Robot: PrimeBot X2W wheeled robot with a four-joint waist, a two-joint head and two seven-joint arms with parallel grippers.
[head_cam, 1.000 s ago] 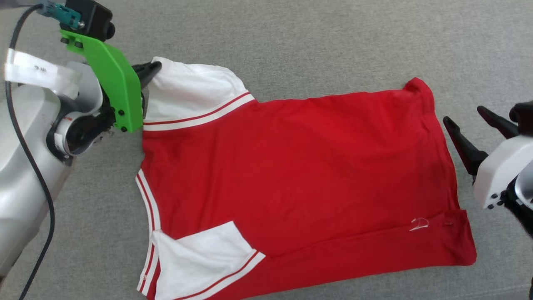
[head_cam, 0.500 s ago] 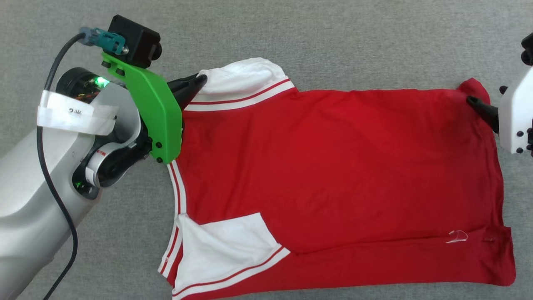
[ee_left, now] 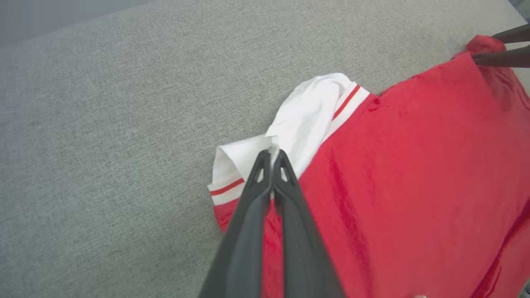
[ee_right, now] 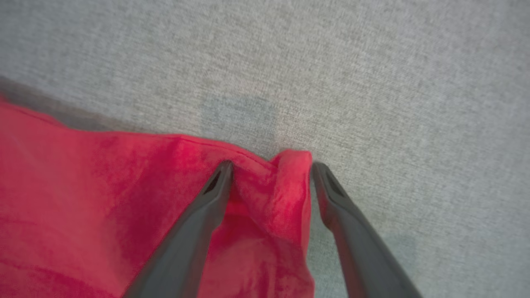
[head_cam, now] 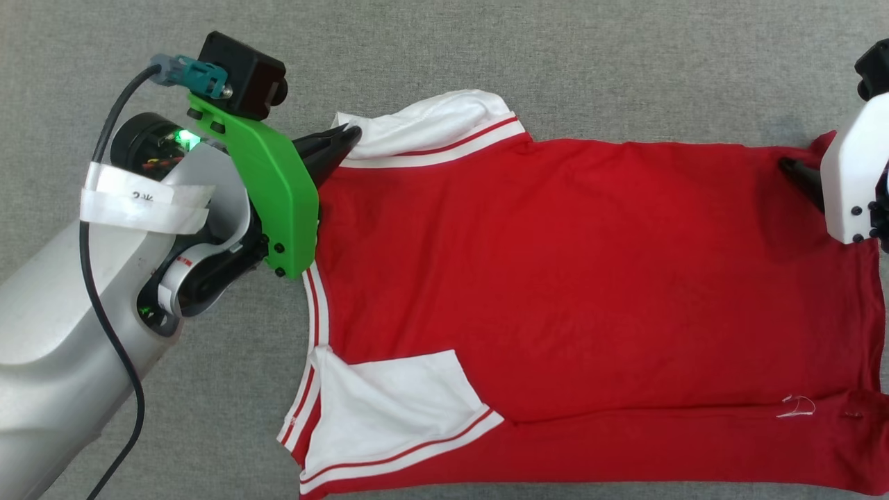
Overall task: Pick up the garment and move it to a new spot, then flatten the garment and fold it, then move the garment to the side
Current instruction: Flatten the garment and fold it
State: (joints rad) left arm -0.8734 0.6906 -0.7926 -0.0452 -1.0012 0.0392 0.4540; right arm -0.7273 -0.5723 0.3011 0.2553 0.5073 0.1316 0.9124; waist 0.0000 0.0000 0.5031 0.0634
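Gripping: left gripper (ee_left: 271, 154) clenched, with a sliver of white cloth pinched between its tips and poking out past them.
pinch site: open end of the far sleeve (head_cam: 434, 118). It is white, bunched and lifted slightly off the surface. striped trim (head_cam: 444, 149) runs along its seam.
right gripper (ee_right: 271, 167): released, fingers spread wide and straddling the far hem corner (ee_right: 292, 163). One tip sits on the red cloth, the other just beside the rolled corner over the grey. Nothing is pinched.
garment (head_cam: 590, 278): red jersey T-shirt lying spread on the grey fabric surface (head_cam: 555, 48). Neck end is toward the robot's left, hem toward its right. Far edge runs nearly straight from one gripper to the other.
near sleeve (head_cam: 392, 399): white, folded in flat over the red body, with its striped seam slanting across.
neck trim (head_cam: 316, 312): red-white band down the left end, just below the left wrist hardware.
near edge: a long crease runs parallel to it. A small clear plastic loop (head_cam: 797, 406) sits on the crease close to the hem.
left wrist hardware: green bracket (head_cam: 274, 180) carrying a black camera block (head_cam: 243, 66). A black cable (head_cam: 104, 298) trails down the forearm, and a white tape band (head_cam: 142, 205) wraps it.
left wrist view: the other arm's two dark fingers show at the top right, at the far red corner.
red body: mostly flat, with shallow ripples toward the neck end.
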